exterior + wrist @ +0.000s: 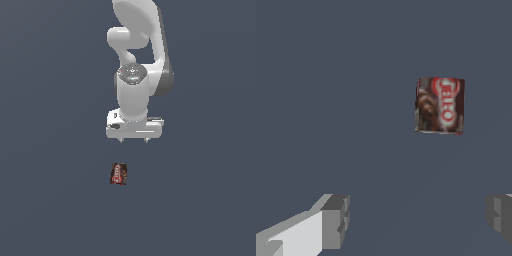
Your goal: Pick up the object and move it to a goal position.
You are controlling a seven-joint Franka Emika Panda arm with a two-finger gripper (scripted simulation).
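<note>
The object [119,173] is a small dark brown and red box-like item with a pale label patch, lying on the flat grey floor. It also shows in the wrist view [439,105], flat on the floor with red lettering on it. My white gripper [133,140] hangs above the object, pointing down, apart from it and a little toward the exterior view's right. It is open and empty. In the wrist view the two grey fingertips [335,220] stand wide apart, and the object lies beyond the gap between them, off to one side.
The white arm [137,60] rises behind the gripper toward the top of the exterior view. The plain dark grey floor [50,200] spreads around the object with nothing else on it in view.
</note>
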